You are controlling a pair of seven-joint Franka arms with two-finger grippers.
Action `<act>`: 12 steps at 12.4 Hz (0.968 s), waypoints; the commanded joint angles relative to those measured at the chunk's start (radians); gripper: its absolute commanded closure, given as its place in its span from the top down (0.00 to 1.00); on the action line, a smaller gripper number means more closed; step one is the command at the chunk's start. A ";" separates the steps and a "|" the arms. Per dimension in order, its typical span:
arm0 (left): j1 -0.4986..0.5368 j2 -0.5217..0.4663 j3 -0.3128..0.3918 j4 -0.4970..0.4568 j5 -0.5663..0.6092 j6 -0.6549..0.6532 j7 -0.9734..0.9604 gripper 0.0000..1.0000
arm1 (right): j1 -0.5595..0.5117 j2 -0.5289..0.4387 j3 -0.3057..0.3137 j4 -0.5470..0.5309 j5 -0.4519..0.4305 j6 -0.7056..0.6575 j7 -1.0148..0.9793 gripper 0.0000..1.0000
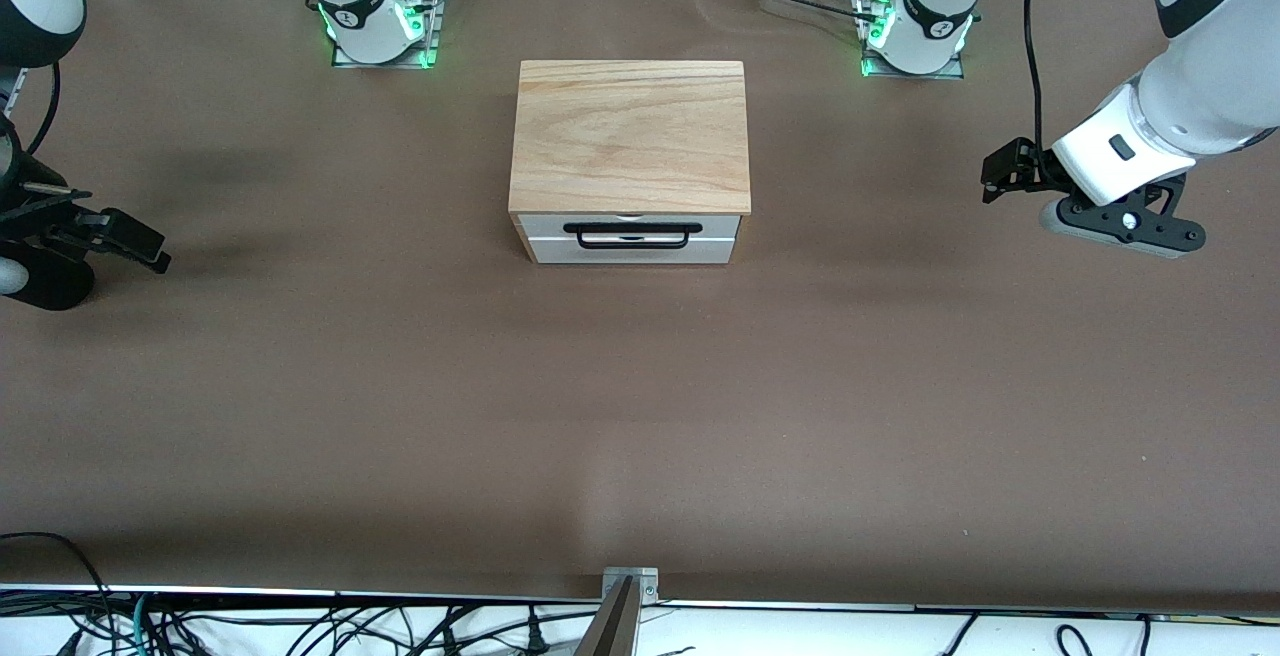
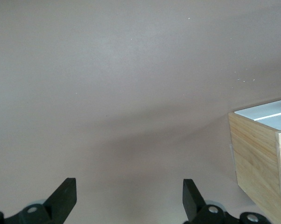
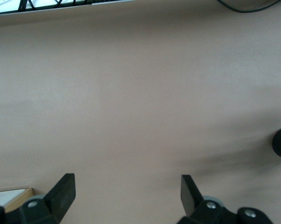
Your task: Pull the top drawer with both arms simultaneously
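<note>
The top drawer (image 1: 632,224) sits shut in the light-wood cabinet (image 1: 630,136), its white front facing the front camera and its black bar handle (image 1: 631,235) running across it. Below it is a second white drawer front (image 1: 632,251). The cabinet stands mid-table, a little toward twelve o'clock from the centre of the brown table (image 1: 640,416), between the two arm bases and nearer to the camera than they are.

Out at about three o'clock from the cabinet, well apart from it, the left claw (image 1: 1003,176) hangs over bare table with its fingers (image 2: 63,193) spread wide and nothing between them. At about nine o'clock, farther off, the right claw (image 1: 125,241) hangs over the table edge region, its fingers (image 3: 61,191) also fully apart and empty.

The step in hand is, I judge, the approach: neither claw has reached the handle. To do it well, each claw should come round to the front of the drawer and take its own half of the bar, fingers straddling it, then both should pull straight toward six o'clock at the same pace so the tray does not skew and jam, and the cabinet does not slide.

Count: one cabinet, two drawer fronts, one visible handle, two arms, two claws.
</note>
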 commanded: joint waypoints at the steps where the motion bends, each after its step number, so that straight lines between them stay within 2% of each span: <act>1: -0.006 0.014 -0.002 0.033 0.013 -0.014 -0.012 1.00 | -0.002 0.013 0.001 0.031 0.018 -0.021 -0.017 1.00; 12: 0.000 0.040 -0.002 0.037 0.008 -0.014 0.015 1.00 | 0.002 0.017 0.004 0.031 0.017 -0.012 -0.009 1.00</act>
